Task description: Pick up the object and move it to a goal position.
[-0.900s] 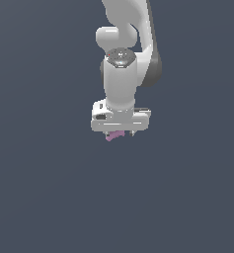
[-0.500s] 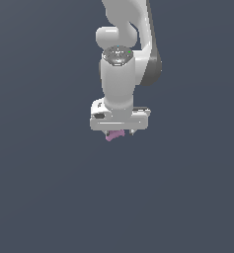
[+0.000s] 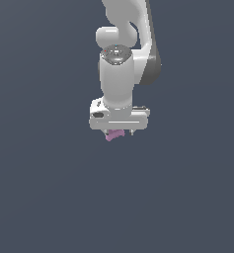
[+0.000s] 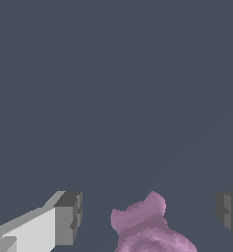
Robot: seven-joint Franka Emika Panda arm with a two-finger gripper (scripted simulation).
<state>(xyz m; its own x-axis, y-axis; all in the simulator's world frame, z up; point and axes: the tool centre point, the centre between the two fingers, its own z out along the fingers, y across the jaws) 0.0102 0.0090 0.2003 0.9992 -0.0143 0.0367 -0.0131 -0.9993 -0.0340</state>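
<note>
The object is a small pink-purple lumpy piece showing just under the white gripper in the exterior view. In the wrist view the object lies between the two fingers of the gripper, one knob pointing away from the hand. One grey fingertip and the other stand wide apart, with a gap between each and the object. The gripper is open and points straight down over the object. I cannot tell how high the fingertips are above the floor.
A plain dark grey-blue floor fills both views. The white arm rises above the gripper to the top edge of the exterior view. Nothing else shows.
</note>
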